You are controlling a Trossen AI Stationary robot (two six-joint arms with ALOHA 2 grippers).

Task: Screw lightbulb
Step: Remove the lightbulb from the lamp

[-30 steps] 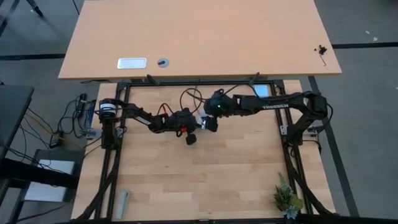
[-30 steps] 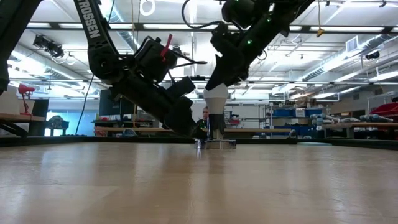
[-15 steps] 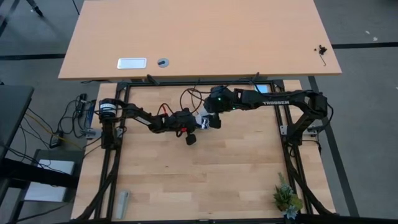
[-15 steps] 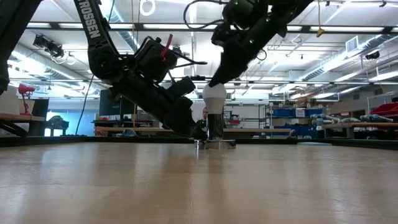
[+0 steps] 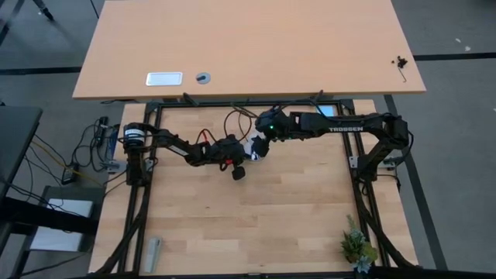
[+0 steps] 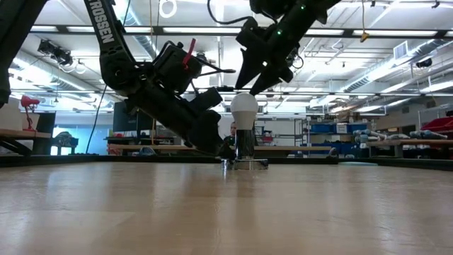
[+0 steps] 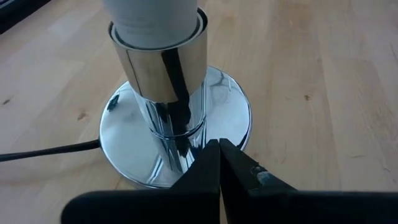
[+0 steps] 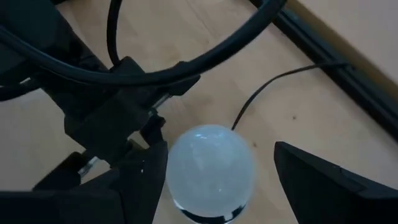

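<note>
1. Since the earlier frames the right gripper point(image 6: 260, 79) has let go of the lightbulb point(image 6: 244, 110) and lifted off it; a second ago its fingers were wrapped round the white globe, and now they stand wide apart just above it, holding nothing
2. Upright in the chrome socket point(image 7: 163, 68), the lightbulb has its neck seated inside the socket's collar; the socket's round base point(image 7: 233, 112) rests flat on the bench point(image 5: 256, 225), near the bench's far edge
3. Pressed shut low against the socket's stem, the left gripper point(image 7: 219, 163) seems to be steadying it; its fingers point(image 7: 205, 171) are closed tip to tip and hold nothing between them
4. Seen from the right wrist, the lightbulb point(image 8: 211, 165) lies off-centre between the right fingers point(image 8: 323, 177), right up against the left-hand one in view, with a gap only to the other
5. Judging from this, the step in hand is a regrasp between turns: the fingers should come straight down over the globe, close evenly on its widest part and turn about the socket's axis, while the left gripper keeps the socket from spinning or tipping
</note>
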